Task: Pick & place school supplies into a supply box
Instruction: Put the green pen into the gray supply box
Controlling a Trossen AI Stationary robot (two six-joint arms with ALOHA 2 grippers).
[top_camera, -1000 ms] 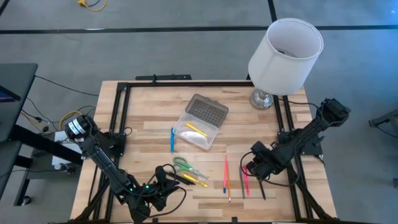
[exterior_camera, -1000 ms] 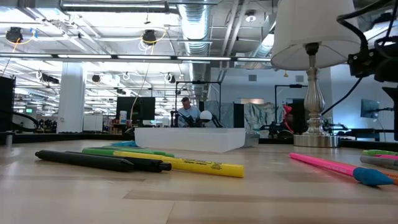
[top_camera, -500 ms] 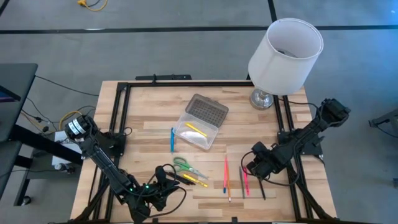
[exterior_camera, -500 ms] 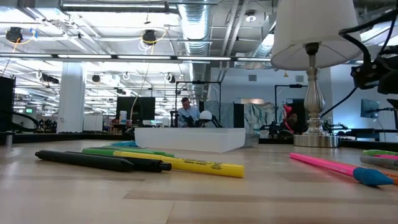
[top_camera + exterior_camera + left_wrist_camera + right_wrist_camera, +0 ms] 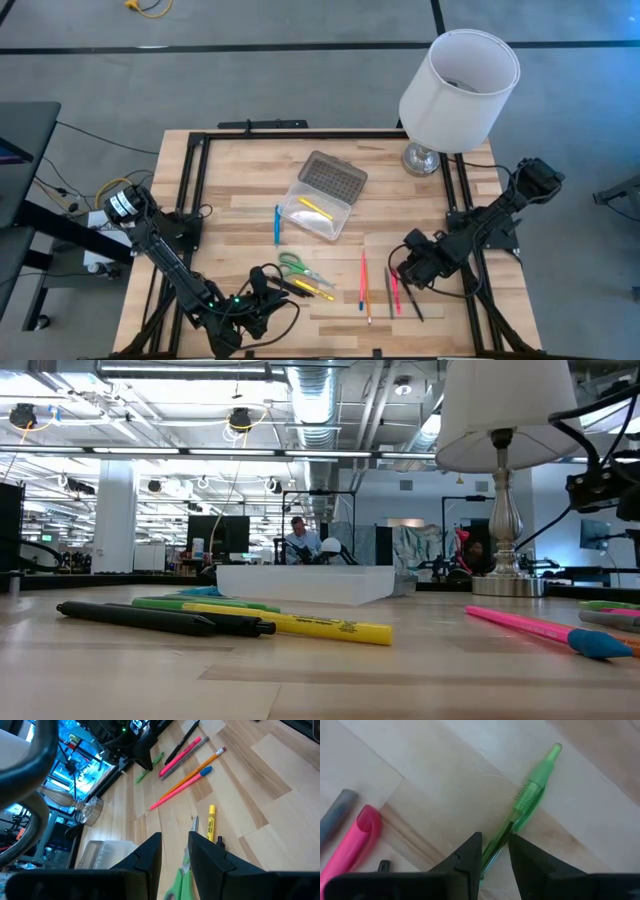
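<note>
Supply box: the small clear plastic case [image 5: 322,207] with its grey dot-textured lid [image 5: 334,178] hinged open lies near the middle of the wooden table [image 5: 230,170]; a yellow marker [image 5: 314,208] lies inside it.
Blue pen: a thin blue pen [image 5: 277,224] lies on the table just left of the case.
Near-left group: small green-handled scissors [image 5: 296,266], a yellow highlighter [image 5: 300,623] and two black pens [image 5: 160,617] lie together near the front edge, left of centre.
Near-right group: a thin pink pencil [image 5: 363,272], an orange pencil [image 5: 366,300], a grey pen [image 5: 389,296], a thick pink marker [image 5: 395,290] and a black pen [image 5: 415,305] lie side by side right of centre.
Green pen: a translucent green pen [image 5: 530,794] lies flat on the wood on the right side of the table, straight in front of the right claw.
Right gripper: the right gripper [image 5: 494,851] hangs low over the near-right group; its two dark fingers stand a narrow gap apart, the green pen's thin end showing in that gap; whether they touch it cannot be told.
Left gripper: the left gripper [image 5: 174,851] waits at the near-left corner, fingers a narrow gap apart with nothing between them, the scissors just ahead.
Lamp: a white-shaded lamp [image 5: 459,77] on a silver base [image 5: 421,158] stands at the far right of the table.
Background: a person [image 5: 299,539] shows far off in the room behind.
</note>
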